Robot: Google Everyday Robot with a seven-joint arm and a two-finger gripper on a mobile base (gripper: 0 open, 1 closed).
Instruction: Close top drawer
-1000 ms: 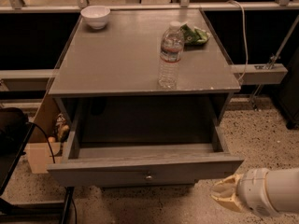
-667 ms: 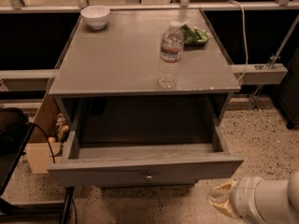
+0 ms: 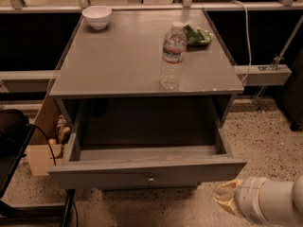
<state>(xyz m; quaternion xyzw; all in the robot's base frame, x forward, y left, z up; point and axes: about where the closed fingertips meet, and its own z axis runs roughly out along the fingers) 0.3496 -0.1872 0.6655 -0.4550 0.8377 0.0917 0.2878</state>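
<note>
The top drawer (image 3: pixel 142 171) of the grey cabinet stands pulled out towards me, its inside empty. Its long grey wood-grain front faces me with one small round metal knob (image 3: pixel 150 178) at its centre. My gripper (image 3: pixel 226 196) is at the bottom right, low and just below the drawer front's right end, apart from it. Only its yellowish tip shows beyond the white arm (image 3: pixel 270 202).
On the cabinet top (image 3: pixel 118 65) stand a clear water bottle (image 3: pixel 172 56), a white bowl (image 3: pixel 97 17) at the back left and a green packet (image 3: pixel 198 35) at the back right. A cardboard box (image 3: pixel 40 150) and a dark chair (image 3: pixel 12 145) are at the left. Speckled floor lies to the right.
The arm has barely moved. The drawer has not moved.
</note>
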